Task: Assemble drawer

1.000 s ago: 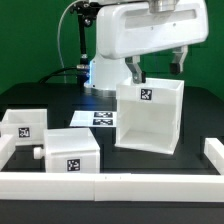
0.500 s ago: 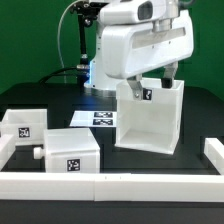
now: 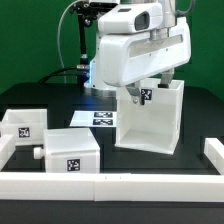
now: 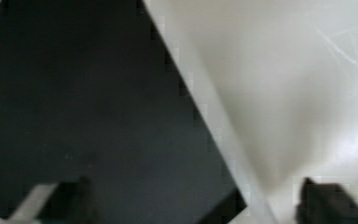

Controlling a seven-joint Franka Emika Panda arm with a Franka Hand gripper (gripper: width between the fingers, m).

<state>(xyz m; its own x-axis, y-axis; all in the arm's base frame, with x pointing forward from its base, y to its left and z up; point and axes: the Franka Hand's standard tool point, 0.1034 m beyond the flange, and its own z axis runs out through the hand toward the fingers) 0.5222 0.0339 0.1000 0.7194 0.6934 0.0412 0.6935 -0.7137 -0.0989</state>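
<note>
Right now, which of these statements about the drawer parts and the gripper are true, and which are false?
1. The casing stands upright on the black table. True.
2. Both trays already sit inside the casing. False: the nearer tray and the farther tray lie on the table, to the exterior view's left of the casing.
3. The gripper is at the casing's top edge, jaws apart. True.
4. The marker board lies on top of the casing. False: the marker board lies flat on the table.
</note>
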